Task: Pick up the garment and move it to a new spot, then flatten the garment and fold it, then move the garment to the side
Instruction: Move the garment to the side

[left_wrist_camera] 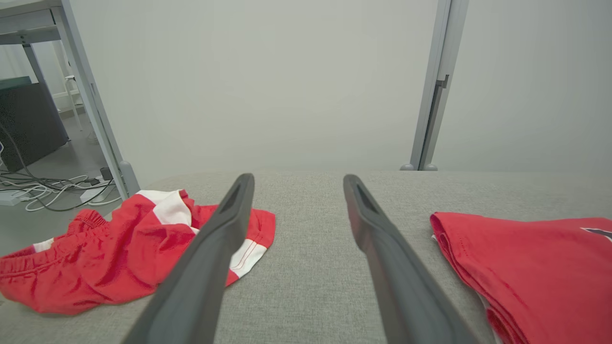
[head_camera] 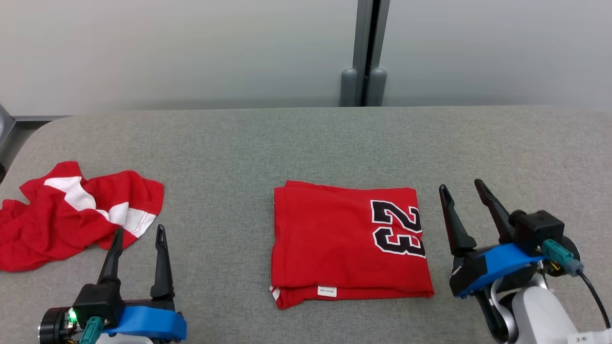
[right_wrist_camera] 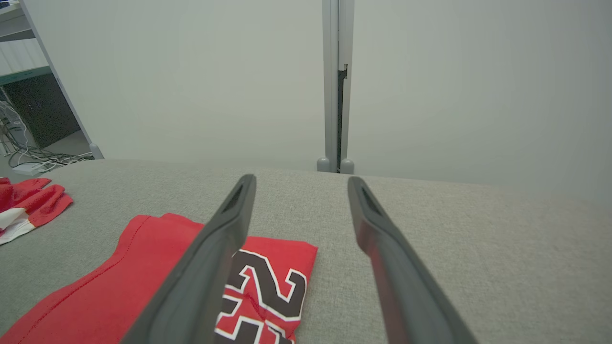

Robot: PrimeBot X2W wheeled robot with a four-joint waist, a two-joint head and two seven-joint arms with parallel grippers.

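Left gripper (head_camera: 139, 229) hangs raised at the near left, fingers (left_wrist_camera: 210, 248) spread wide with bare table (head_camera: 287, 143) between them. Nothing held, nothing touched. In the left wrist view one finger overlaps the near corner of the heap (head_camera: 71, 220), but the head view shows the tip just short of the cloth, and it does not brush it.

Over to the right gripper (head_camera: 461, 185): jaws spread just as wide, and empty. It hangs just beside the right edge of the jersey (head_camera: 344, 243), clear of the cloth, with its fingers pointing away from the robot and leaning a little left.

The jersey lies flat mid-table, folded into a neat rectangle, and it looks a little wider than it is deep. Its long side runs left to right across the table and its edges sit roughly square to the robot. The black "23" (head_camera: 398, 228) lies on its side by the right edge, the 2 farther away and the 3 nearer. A small white tag (head_camera: 327, 291) shows at the near edge, and stacked layers show along the left and near edges.

The heap, red with white panels, lies crumpled at the far left, well apart from the jersey.
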